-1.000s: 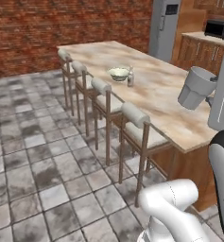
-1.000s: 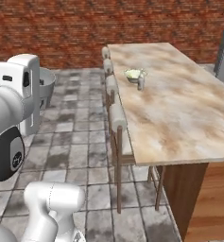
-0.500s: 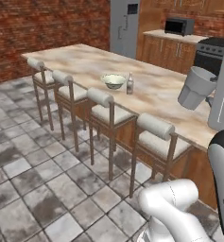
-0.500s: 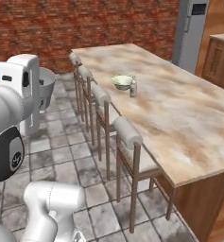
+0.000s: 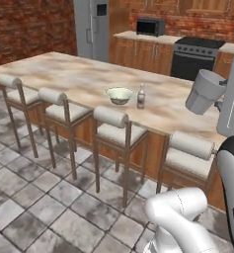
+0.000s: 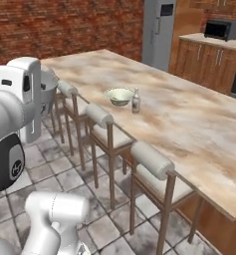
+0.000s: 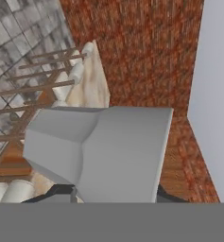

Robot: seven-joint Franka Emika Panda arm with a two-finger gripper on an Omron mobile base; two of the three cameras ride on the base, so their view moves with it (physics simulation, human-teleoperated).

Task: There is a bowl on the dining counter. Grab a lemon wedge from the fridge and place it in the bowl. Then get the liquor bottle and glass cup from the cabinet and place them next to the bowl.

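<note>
We see our arm raised high. In the left base view its white upper links fill the right edge and lower right corner of the frame, and the hand at the upper right carries a grey glass cup [image 5: 204, 92], tilted with its mouth toward the upper right. In the right base view the arm stands along the left edge, and the cup [image 6: 48, 93] shows just behind the white wrist housing at the upper left, partly hidden by it.

In the hand view the cup [image 7: 101, 152] sits in the centre, lying across the frame with its open mouth to the right. Our gripper [image 7: 114, 194] is closed around it: a dark fingertip shows on each side of the cup at the bottom of the frame.

The dining counter [image 5: 84, 79] runs from the left edge toward the right of the left base view, with four cushioned stools [image 5: 112, 127] lined up along its near side. On it, near the middle of the frame, stands the bowl [image 5: 119, 95], and the liquor bottle [image 5: 141, 97] stands upright just beside it on the right. We cannot tell what lies inside the bowl.

At the top of the frame stands the fridge [image 5: 92, 28], with a microwave [image 5: 150, 26] to its right.
</note>
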